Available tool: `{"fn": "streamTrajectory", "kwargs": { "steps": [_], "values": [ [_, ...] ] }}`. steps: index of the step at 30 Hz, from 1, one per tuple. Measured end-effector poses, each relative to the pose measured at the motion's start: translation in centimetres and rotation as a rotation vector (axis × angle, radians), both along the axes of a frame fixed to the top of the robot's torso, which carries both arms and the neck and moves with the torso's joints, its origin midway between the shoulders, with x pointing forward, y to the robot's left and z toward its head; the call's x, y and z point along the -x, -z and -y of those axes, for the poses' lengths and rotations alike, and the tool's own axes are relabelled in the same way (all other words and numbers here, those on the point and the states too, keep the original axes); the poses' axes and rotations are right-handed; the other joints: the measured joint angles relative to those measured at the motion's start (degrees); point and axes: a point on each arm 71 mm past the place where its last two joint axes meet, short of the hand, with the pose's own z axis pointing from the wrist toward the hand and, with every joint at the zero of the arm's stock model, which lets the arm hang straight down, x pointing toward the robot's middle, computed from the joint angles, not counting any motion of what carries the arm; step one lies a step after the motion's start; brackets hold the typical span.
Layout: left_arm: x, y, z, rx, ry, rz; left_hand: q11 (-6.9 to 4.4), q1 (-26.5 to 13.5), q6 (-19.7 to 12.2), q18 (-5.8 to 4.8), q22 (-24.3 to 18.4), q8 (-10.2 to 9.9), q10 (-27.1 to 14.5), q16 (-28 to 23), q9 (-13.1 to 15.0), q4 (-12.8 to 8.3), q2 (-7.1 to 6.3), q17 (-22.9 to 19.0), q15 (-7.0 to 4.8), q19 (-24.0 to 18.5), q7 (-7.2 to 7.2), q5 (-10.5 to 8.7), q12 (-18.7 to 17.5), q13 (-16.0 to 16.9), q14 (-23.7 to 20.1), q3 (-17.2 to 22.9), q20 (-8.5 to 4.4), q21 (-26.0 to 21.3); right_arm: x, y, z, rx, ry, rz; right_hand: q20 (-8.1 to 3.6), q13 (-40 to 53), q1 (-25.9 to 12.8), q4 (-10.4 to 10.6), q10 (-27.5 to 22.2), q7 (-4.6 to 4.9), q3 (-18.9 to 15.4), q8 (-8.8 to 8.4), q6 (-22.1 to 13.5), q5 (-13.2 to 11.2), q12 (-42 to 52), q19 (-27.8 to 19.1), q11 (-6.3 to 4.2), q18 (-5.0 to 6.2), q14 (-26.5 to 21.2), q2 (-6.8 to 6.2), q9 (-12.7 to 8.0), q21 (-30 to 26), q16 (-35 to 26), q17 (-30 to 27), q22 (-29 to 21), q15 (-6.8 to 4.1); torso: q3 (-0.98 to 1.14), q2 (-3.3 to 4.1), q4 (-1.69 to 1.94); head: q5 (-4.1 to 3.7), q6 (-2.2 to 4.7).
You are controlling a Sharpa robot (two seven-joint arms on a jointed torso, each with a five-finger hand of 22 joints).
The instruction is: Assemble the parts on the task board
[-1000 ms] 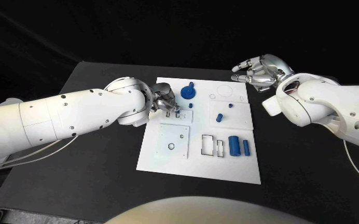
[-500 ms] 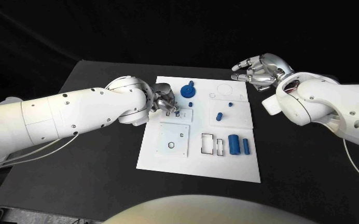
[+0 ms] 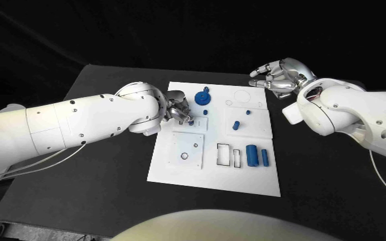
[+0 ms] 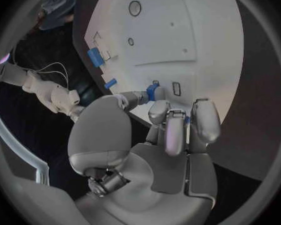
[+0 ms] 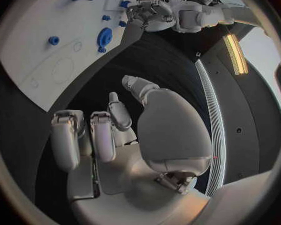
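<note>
The white task board (image 3: pixel 241 179) lies mid-table. My left hand (image 3: pixel 178 110) hovers low over its left part and pinches a small blue part (image 4: pixel 153 91) between thumb and finger, right beside a small rectangular slot (image 4: pixel 176 88). A blue round knob (image 3: pixel 202 97), two tiny blue pieces (image 3: pixel 206 112) (image 3: pixel 247 112), a short blue peg (image 3: pixel 236 125) and two blue cylinders (image 3: pixel 251 155) (image 3: pixel 265 159) sit on the board. My right hand (image 3: pixel 278 77) hangs off the board's far right corner, fingers loosely bent, holding nothing.
Raised white panels with cut-outs (image 3: pixel 187 150) (image 3: pixel 228 156) lie on the near half of the board. Black table (image 3: pixel 105 157) surrounds the board on all sides. In the right wrist view the knob (image 5: pixel 105 36) and my left hand (image 5: pixel 150 10) are beyond my right hand.
My left hand has edged slightly toward the small slots with the blue part still pinched. The right hand has stayed where it was.
</note>
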Motion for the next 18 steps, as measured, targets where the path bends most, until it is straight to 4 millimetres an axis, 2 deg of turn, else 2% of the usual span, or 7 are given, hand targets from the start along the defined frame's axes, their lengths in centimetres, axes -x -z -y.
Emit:
{"fn": "streamTrajectory", "kwargs": {
  "steps": [18],
  "values": [
    [0.02,0.18,0.07,-0.012,0.011,-0.017,-0.22,0.0,0.1,0.0,0.0,0.0,0.2,0.0,0.0,0.0,0.05,0.0,0.0,0.0,0.09,0.28,0.0,0.0,0.0,0.0,0.0,0.0,0.01,0.12,0.03,0.001,0.0,-0.003,0.0,0.0,-0.1,0.0,0.0,0.0,0.0,0.0,0.0,0.0,0.0,0.0,0.0,0.0,0.0,0.08,0.0,0.0,0.0,0.0,0.0,0.0,0.01,0.02,0.02,0.01,-0.37]
  ]
}}
